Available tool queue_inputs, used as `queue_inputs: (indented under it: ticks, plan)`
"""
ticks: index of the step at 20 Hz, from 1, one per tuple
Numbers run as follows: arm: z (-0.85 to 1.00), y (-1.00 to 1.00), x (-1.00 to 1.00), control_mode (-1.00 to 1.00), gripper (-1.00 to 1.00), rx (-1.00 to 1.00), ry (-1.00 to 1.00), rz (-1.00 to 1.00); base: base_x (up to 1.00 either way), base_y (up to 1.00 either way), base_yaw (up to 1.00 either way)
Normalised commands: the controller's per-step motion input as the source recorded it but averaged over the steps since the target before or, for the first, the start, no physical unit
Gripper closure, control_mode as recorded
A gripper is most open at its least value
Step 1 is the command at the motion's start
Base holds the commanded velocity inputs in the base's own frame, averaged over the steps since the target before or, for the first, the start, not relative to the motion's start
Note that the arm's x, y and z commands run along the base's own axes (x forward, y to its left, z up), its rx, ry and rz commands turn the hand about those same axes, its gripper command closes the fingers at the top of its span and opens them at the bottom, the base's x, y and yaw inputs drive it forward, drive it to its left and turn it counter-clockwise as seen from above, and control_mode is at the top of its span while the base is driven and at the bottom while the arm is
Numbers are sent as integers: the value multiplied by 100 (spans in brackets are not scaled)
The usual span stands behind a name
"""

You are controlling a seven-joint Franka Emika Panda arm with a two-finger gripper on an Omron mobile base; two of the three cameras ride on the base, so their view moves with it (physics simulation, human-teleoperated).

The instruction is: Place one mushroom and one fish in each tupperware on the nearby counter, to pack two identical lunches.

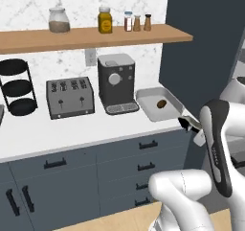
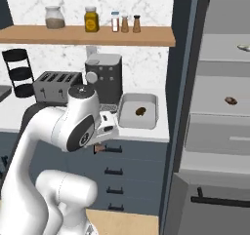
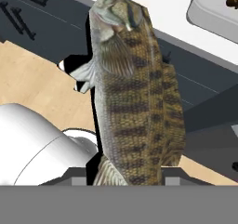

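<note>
While clamping the fish (image 3: 132, 93) in the gripper (image 3: 132, 172), carrying it toward the tupperware (image 1: 149, 111) already holding a mushroom (image 1: 161, 103).

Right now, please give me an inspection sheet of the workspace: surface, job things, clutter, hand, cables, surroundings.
Surface: off-white counter over slate-blue drawers with black bar handles.
Job's things: one grey tupperware on the counter's right end, with a brown mushroom inside; a striped brown fish in the hand; another mushroom on a fridge shelf.
Clutter: toaster, coffee machine, black tiered rack.
Hand: hand shut on the fish, in front of the drawers, above counter height.
Cables: nothing seen.
Surroundings: wooden wall shelf with jars and shakers; open fridge to the right; marble wall.
</note>
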Motion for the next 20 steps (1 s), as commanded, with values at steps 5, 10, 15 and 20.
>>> queue_inputs:
  ticks: [5,10,15,20]
  plan:
    - [0,0,0,100,100,0,0,0,94,5,-24]
    - [0,0,0,100,100,0,0,0,93,48,-23]
    - [-9,0,12,-100,100,-1,0,-5,24,13,-11]
    - [-31,0,38,-100,100,0,1,-16,0,0,0]
